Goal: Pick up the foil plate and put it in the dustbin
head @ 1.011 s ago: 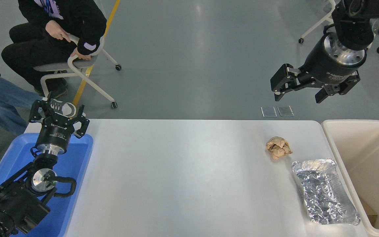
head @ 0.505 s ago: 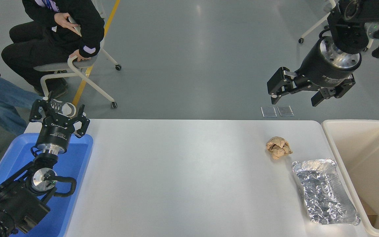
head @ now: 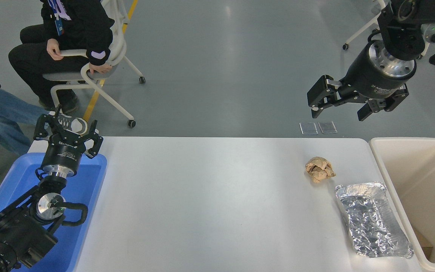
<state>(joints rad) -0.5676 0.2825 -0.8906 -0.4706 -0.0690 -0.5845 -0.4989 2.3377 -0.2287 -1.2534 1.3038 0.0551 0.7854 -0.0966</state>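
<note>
The approach step is judged in hand: the right end effector point(head: 337, 111) is held wide open and empty, high beyond the counter point(head: 210, 204). The foil plate point(head: 372, 221) is seen flat just beside the dustbin point(head: 391, 181); a descent onto its rim is called for.

The white desk point(head: 210, 204) lies bare across its whole middle, open to a pass from any side. At its right end the shiny crinkled foil plate point(head: 373, 220) sits just beside the tall cream plastic dustbin point(head: 421, 200), whose wall closes off that side. A crumpled brown paper ball point(head: 319, 169) lies near the plate's far left corner. The right pincer point(head: 339, 110) hangs spread in free air above the desk's far edge.
</note>
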